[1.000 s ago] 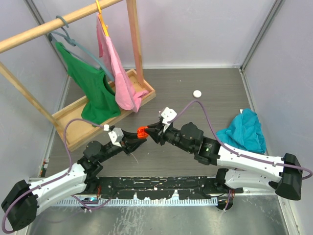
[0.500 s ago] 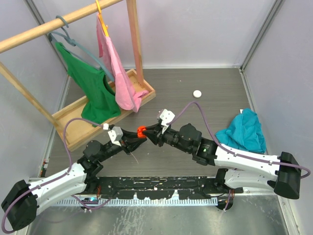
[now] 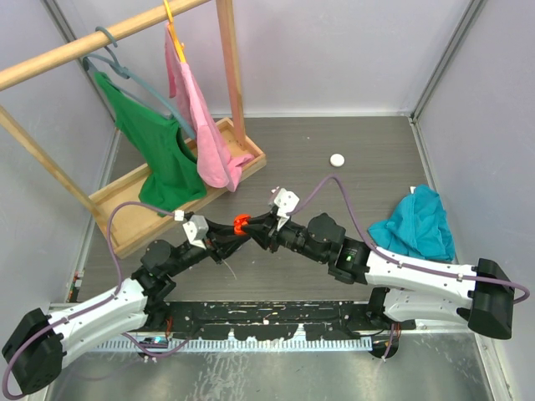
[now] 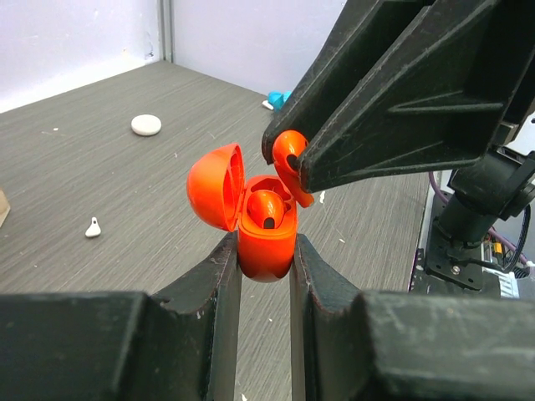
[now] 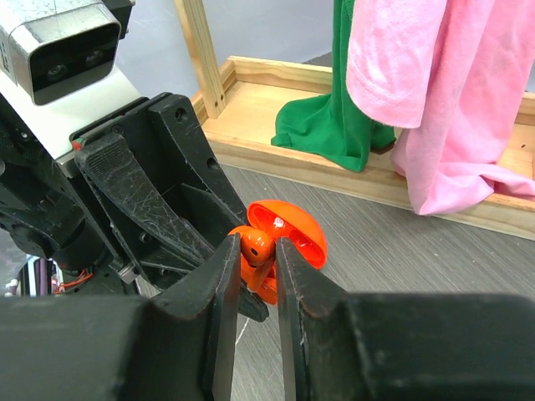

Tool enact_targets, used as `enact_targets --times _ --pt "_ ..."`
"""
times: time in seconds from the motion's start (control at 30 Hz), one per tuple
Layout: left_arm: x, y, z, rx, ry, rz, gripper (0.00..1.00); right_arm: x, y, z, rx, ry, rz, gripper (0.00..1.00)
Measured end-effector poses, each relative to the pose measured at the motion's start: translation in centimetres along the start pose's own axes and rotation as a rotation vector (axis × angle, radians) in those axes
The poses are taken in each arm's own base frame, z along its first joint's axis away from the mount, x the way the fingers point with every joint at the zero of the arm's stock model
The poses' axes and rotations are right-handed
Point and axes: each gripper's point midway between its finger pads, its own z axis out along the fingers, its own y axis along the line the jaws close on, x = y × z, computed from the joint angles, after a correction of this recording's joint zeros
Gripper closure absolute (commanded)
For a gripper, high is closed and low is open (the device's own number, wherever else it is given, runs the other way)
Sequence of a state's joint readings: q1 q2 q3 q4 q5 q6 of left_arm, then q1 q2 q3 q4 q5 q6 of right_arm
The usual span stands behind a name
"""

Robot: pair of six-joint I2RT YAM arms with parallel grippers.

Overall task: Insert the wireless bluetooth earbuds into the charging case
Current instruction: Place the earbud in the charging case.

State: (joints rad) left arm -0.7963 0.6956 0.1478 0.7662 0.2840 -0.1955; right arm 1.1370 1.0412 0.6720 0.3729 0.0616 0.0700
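Left jaws are clenched on the charging case [image 4: 267, 251]: the orange body is pinched low on both sides and held upright, clear of the surface [image 3: 351, 134]. The lid [image 4: 216, 185] is hinged open, swung to the left in the left wrist view. One orange earbud [image 4: 266, 205] is seated in the case, its rounded head exposed above the rim.

Right jaws are clenched on a second orange earbud [image 4: 289, 159]. It is gripped at the very tips, with the head between the jaws and the stem pointing down. This bud is held just above the open case, offset to the right of the seated bud as seen from the left wrist. The stem tip is at the case rim; whether it touches cannot be told. In the right wrist view the bud is seen between the jaws, with the open lid just behind it.

Case and bud are located mid-air between the left arm [image 3: 109, 305] and the right arm [image 3: 401, 271], near the middle of the surface in the top view.

Also on the surface: a white round case [image 3: 337, 159] well apart at the far side, a loose white earbud [image 4: 93, 227], and a teal cloth [image 3: 415, 224] at the right. A wooden rack [image 3: 188, 180] with a green garment [image 3: 163, 159] and a pink garment [image 3: 205, 125] is seen at the far left.
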Motion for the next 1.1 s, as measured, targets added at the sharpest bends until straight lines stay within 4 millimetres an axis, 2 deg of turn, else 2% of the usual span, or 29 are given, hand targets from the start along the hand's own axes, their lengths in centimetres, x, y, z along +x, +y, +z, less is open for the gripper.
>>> enact_targets --times 0.57,1.1 --pt "0.0 -0.2 0.0 0.012 0.002 -0.001 1.0 -0.4 -1.1 -0.3 0.06 -0.037 0.015 0.81" --pt "0.1 -0.3 0.0 0.019 0.004 -0.003 1.0 0.2 -0.6 0.0 0.033 -0.019 0.022 0.81"
